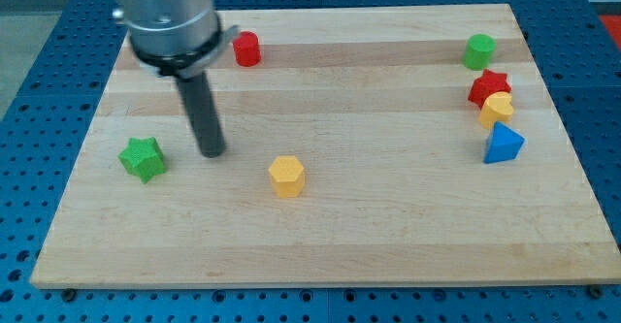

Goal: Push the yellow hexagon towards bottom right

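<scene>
The yellow hexagon [286, 176] lies on the wooden board [388, 226], left of centre and toward the view's bottom. My tip [212, 154] rests on the board up and to the left of the hexagon, clearly apart from it. A green star [143, 158] lies to the left of my tip.
A red cylinder [246, 48] stands near the board's top edge, left of centre. At the view's right sit a green cylinder [478, 50], a red star [489, 87], a yellow heart-like block [497, 108] and a blue triangle [503, 144], close together. Blue pegboard surrounds the board.
</scene>
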Available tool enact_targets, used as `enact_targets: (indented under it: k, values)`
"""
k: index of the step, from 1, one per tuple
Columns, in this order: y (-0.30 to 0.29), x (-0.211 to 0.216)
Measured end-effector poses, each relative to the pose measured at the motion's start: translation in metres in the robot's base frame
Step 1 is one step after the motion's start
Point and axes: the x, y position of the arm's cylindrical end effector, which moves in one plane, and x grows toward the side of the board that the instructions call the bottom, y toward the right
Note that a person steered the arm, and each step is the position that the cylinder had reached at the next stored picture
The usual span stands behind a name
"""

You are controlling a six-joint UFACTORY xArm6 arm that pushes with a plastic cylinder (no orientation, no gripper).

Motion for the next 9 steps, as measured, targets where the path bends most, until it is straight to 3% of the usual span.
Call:
enact_targets:
  k: [1, 3, 4, 6, 9]
  values:
    - [-0.007, 0.043]
    - [0.025, 0.044]
    - [0.077, 0.043]
    - [0.121, 0.043]
    - [0.286, 0.043]
